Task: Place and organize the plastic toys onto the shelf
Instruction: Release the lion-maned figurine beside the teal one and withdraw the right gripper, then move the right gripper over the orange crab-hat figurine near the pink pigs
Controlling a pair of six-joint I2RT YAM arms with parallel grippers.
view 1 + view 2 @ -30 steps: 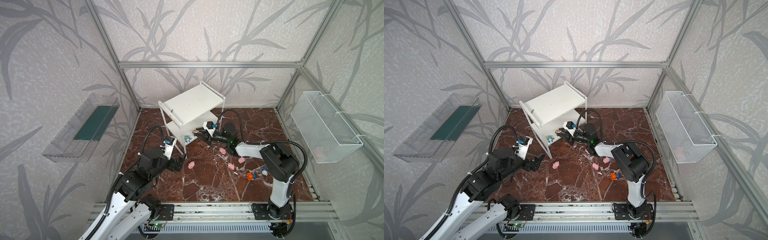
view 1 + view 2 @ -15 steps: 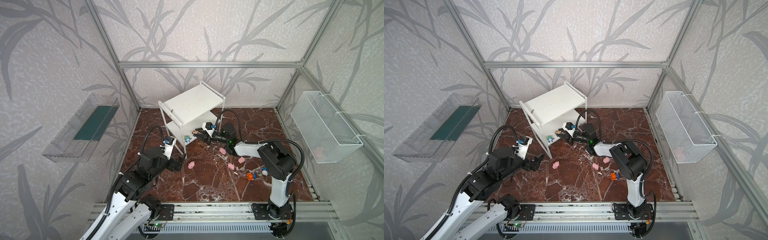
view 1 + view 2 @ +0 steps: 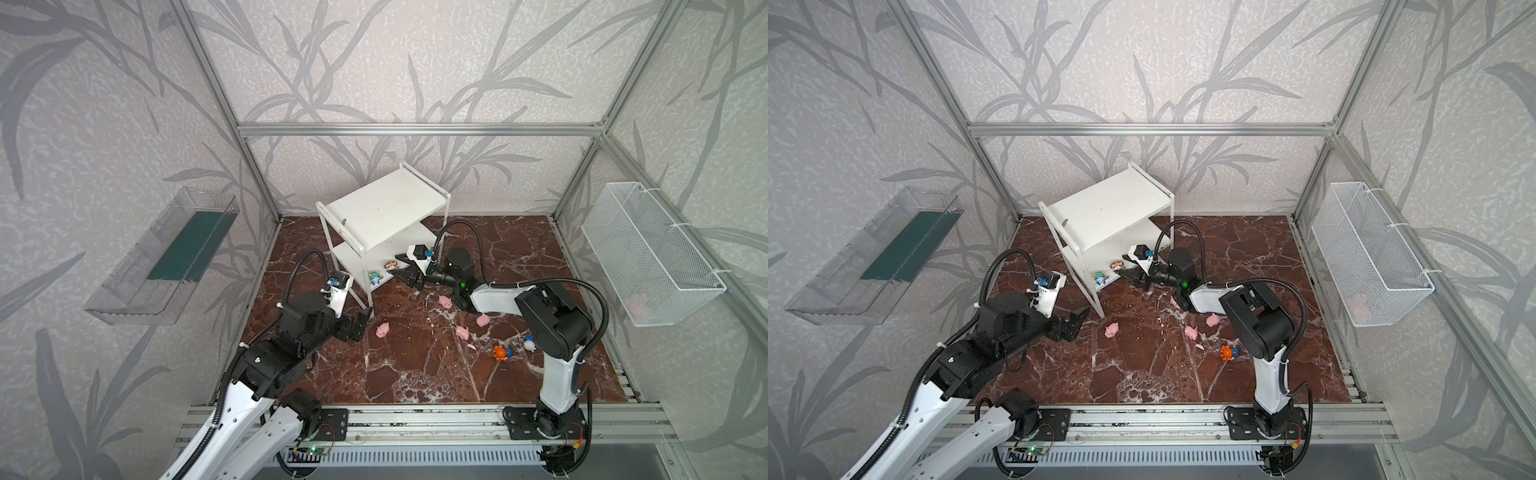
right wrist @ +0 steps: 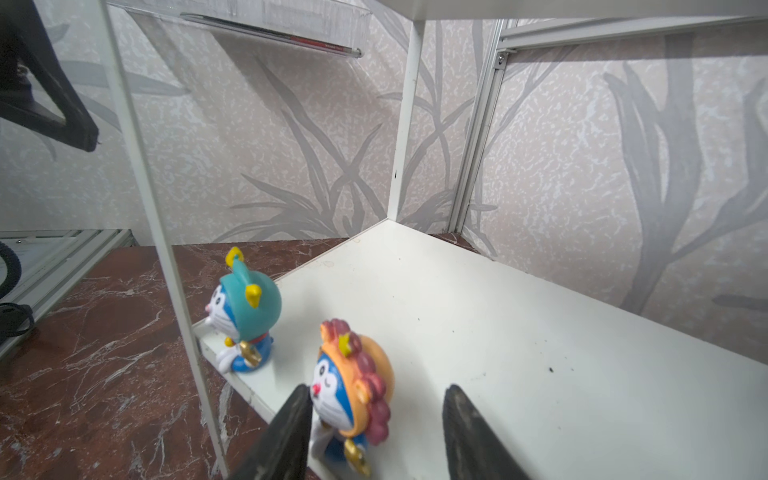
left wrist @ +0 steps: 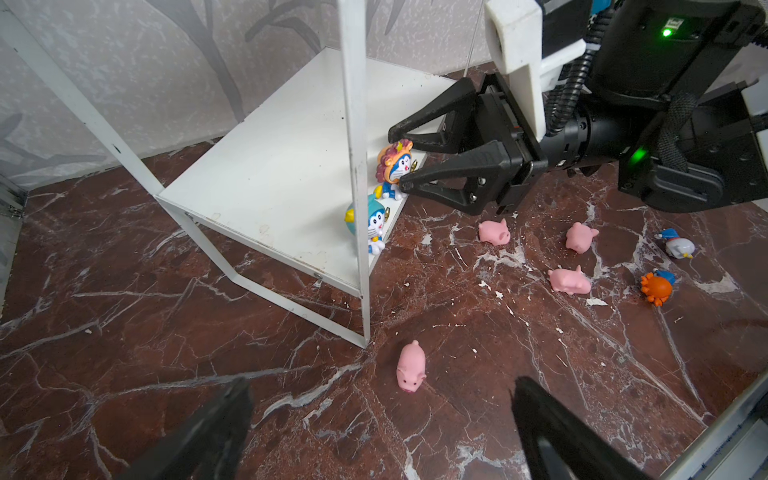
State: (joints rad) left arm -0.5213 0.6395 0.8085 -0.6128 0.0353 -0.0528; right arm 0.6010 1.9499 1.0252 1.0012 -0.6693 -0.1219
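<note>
**Q:** What is taking up most of the scene?

**A:** A brown marble floor (image 3: 415, 374) is filling a walled cell. A white shelf (image 3: 382, 208) is standing towards the back, turned at an angle. A clear bin (image 3: 162, 257) is hanging on the left wall and a wire basket (image 3: 652, 253) on the right wall.

**Q:** What are the arms doing?

**A:** The left gripper (image 3: 359, 325) is hovering high over the floor, just beside the shelf's front leg. Its fingers are spread wide and gripping nothing. The right gripper (image 5: 397, 158) is reaching in at the edge of the shelf's lower board (image 5: 282, 166). Its jaws are standing partly apart around the lion figurine (image 4: 353, 386). One finger (image 4: 291, 424) is sitting right against the figurine's face, and the other is keeping a clear gap from it.

**Q:** Where are the toys sitting?

**A:** The lion figurine is standing upright on the lower board, at its edge. The teal figurine (image 4: 245, 316) is standing beside it at the board's corner. The rest are lying on the floor, except for a pink toy in the wire basket. A pig (image 5: 410, 368) is lying near the shelf's front leg, ahead of the left gripper. Three more pigs (image 5: 569, 280) are lying close together by the right arm. Beyond them, an orange figurine (image 5: 656, 286) and a white figurine (image 5: 677, 247) are lying tipped over, near each other.
</note>
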